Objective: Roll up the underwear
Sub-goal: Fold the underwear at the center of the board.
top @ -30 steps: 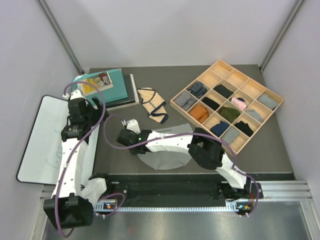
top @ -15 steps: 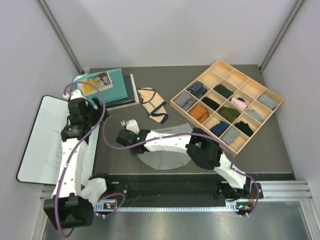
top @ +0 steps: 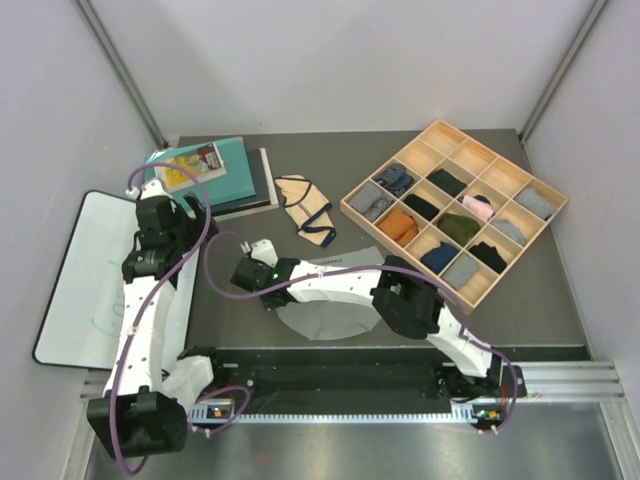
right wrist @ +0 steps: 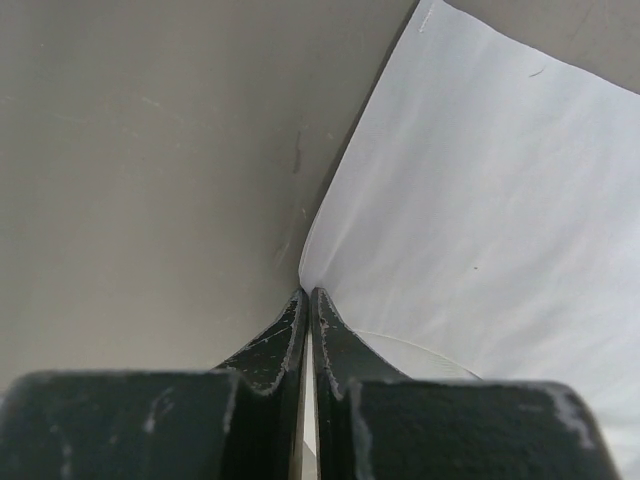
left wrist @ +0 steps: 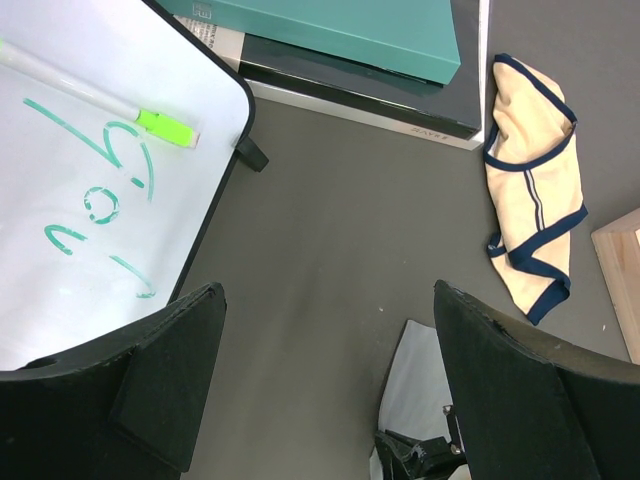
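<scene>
The larger light-grey underwear (top: 335, 322) lies flat near the table's front edge, partly under my right arm. It also shows in the left wrist view (left wrist: 412, 385) and in the right wrist view (right wrist: 480, 200). My right gripper (top: 266, 300) (right wrist: 307, 293) is down at the cloth's left corner, shut on a thin fold of its edge. The smaller beige underwear with navy edging (top: 308, 214) (left wrist: 535, 195) lies crumpled further back, untouched. My left gripper (top: 163, 232) (left wrist: 328, 292) hovers open over bare table left of both pieces, holding nothing.
A wooden compartment tray (top: 456, 132) with several rolled socks and cloths sits at the back right. A stack of books (top: 215, 175) lies at the back left. A whiteboard (top: 80, 270) with a green marker (left wrist: 165, 126) lies along the left edge.
My right gripper has closed its jaws onto the grey underwear's left corner and shifted slightly left. The left arm has not moved.
</scene>
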Controlling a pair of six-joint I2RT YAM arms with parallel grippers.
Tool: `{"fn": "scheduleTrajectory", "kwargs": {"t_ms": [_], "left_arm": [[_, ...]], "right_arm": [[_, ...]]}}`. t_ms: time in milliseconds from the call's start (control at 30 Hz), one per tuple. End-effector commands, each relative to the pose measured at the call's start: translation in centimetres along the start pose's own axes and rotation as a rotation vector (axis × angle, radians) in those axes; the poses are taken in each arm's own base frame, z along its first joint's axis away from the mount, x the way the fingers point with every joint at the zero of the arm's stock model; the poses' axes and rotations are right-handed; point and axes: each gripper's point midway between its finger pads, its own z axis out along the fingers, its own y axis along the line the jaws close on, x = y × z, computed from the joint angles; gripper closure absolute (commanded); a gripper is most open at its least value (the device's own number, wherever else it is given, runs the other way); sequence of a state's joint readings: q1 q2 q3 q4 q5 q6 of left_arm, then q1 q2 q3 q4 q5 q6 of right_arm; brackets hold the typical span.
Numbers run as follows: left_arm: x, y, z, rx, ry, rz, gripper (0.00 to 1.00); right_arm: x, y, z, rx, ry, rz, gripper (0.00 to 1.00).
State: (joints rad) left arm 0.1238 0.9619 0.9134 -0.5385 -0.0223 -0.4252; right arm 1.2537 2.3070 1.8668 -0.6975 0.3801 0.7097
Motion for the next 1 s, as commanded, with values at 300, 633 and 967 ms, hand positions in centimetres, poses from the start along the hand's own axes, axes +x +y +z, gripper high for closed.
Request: {"fn": "scheduleTrajectory", "kwargs": {"t_ms": [300, 633, 967], "left_arm": [[-1.1, -0.6, -0.4, 0.034, -0.048, -0.015, 0.12], [-0.7, -1.1, -0.2, 0.062, -0.030, -0.010, 0.13], [-0.1, -1.8, 0.0, 0.109, -0.009, 0.006, 0.16]], "right_arm": [[-1.2, 1.1, -4.2, -0.205, -0.018, 0.089, 1.00], [-1.6, -2.4, -6.2, -0.247, -0.030, 0.156, 1.00], [-1.1, -7.6, -6.1, -0.216, -0.030, 0.213, 1.00]]}}
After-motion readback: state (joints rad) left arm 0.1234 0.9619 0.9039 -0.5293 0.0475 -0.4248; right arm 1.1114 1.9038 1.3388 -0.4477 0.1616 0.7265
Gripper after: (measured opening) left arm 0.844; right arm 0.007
